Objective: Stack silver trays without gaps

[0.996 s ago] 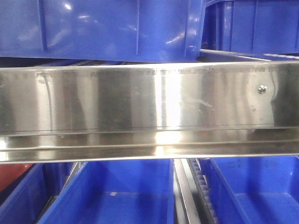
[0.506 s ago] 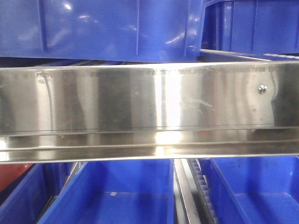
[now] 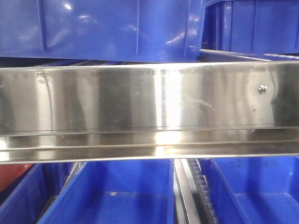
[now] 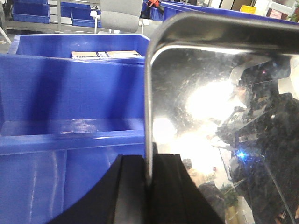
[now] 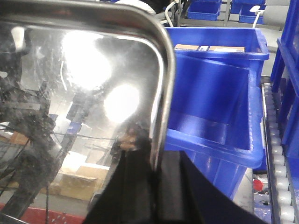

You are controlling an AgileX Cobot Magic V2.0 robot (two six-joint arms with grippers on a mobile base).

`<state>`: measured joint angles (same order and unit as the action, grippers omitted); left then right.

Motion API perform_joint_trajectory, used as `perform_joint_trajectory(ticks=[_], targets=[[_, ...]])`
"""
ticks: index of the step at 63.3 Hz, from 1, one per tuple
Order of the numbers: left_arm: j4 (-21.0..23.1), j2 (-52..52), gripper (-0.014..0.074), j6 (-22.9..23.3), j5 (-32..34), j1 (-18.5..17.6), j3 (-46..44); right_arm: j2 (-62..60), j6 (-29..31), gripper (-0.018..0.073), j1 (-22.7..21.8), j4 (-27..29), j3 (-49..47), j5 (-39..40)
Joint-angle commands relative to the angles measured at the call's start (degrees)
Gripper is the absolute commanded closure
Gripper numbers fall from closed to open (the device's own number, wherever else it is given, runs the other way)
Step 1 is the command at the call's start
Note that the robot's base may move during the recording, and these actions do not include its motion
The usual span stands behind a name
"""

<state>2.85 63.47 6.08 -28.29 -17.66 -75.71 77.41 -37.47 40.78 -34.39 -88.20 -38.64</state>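
In the left wrist view a silver tray point(image 4: 210, 107) fills the right half, its scuffed mirror base facing me. My left gripper point(image 4: 148, 161) is shut on the tray's thin left rim, one black finger on each side. The right wrist view shows a silver tray point(image 5: 70, 93) with a rounded corner at top right. My right gripper point(image 5: 156, 156) is shut on its right rim. Whether both views show the same tray I cannot tell. No tray or gripper appears in the front view.
A polished steel rail point(image 3: 149, 107) with a screw head point(image 3: 262, 89) spans the front view, blue bins above point(image 3: 103, 28) and below point(image 3: 121, 191). Blue bins stand behind the tray point(image 4: 70, 102) point(image 5: 210, 93). A roller conveyor point(image 5: 275, 154) runs at right.
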Motion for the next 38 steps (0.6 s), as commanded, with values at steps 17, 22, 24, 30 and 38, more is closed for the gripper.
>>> perform_joint_trajectory(ticks=[17, 22, 24, 30, 38], targets=[[-0.7, -0.9, 0.0613, 0.2, 3.2, -0.2, -0.5, -0.8, 0.8, 0.0640, -0.2, -2.7, -0.4, 2.4], [-0.7, -0.9, 0.0613, 0.2, 3.2, -0.2, -0.5, -0.8, 0.8, 0.0640, -0.2, -2.7, -0.4, 2.5], [-0.7, -0.9, 0.0613, 0.2, 3.2, -0.2, -0.5, -0.8, 0.8, 0.0640, -0.2, -2.7, -0.4, 2.5], [-0.7, -0.9, 0.0613, 0.2, 3.3, -0.2, -0.5, -0.8, 0.8, 0.0640, -0.2, -2.7, -0.4, 2.6], [-0.7, -0.9, 0.0613, 0.2, 3.4, -0.2, -0.5, -0.8, 0.8, 0.0640, -0.2, -2.7, -0.4, 2.9]])
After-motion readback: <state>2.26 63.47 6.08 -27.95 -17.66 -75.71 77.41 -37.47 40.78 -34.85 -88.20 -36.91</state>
